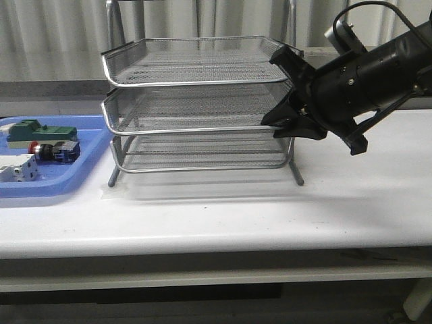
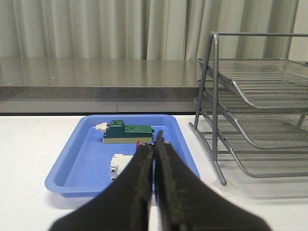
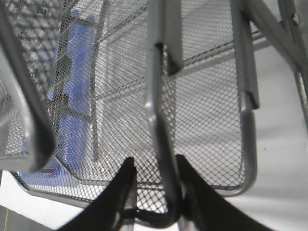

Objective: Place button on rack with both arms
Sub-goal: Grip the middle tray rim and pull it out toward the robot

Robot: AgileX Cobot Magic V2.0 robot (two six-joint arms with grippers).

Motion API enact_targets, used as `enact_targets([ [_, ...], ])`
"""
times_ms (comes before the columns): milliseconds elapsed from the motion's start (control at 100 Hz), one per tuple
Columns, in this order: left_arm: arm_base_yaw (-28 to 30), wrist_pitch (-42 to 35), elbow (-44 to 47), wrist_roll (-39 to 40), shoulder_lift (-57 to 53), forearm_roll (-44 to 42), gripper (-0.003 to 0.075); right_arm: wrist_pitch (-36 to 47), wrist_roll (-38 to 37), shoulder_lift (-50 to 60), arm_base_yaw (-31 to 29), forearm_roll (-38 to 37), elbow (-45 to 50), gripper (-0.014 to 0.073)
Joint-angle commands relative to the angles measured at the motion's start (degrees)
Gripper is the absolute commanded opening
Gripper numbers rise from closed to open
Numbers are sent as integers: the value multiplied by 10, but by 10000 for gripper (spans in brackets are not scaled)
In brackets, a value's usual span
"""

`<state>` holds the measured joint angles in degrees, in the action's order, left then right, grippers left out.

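Note:
The button [image 1: 48, 150], red head and blue rear block, lies in the blue tray [image 1: 57, 183] at the far left. In the left wrist view only a red sliver of the button [image 2: 139, 143] shows behind my fingers. The rack [image 1: 196, 83] stands mid-table, and its leg also shows in the left wrist view [image 2: 214, 96]. My left gripper [image 2: 154, 143] is shut and empty, held well above the table just short of the tray; it is out of the front view. My right gripper [image 1: 272, 91] is open at the rack's right side. Its jaws [image 3: 154, 161] straddle a tray rim [image 3: 156, 120], with a gap on one side.
A green rectangular block [image 1: 40, 129] and a white-grey terminal part [image 1: 17, 167] lie in the blue tray [image 2: 86, 163] beside the button. They also show in the left wrist view, the block [image 2: 127, 132] behind the terminal part [image 2: 120, 166]. A curtain and a ledge run behind the table.

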<state>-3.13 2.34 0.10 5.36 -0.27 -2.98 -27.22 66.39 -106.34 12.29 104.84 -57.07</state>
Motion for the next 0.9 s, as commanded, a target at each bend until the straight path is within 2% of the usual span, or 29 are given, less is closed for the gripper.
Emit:
enact_targets([
  [0, 4, -47, 26, 4, -19, 4, 4, -20, 17, 26, 1, 55, -9, 35],
  [320, 4, -47, 26, 4, -19, 4, 4, -45, 31, 39, 2, 52, 66, 35],
  [890, 4, -47, 26, 4, -19, 4, 4, -50, 85, 159, 3, 52, 247, 36],
])
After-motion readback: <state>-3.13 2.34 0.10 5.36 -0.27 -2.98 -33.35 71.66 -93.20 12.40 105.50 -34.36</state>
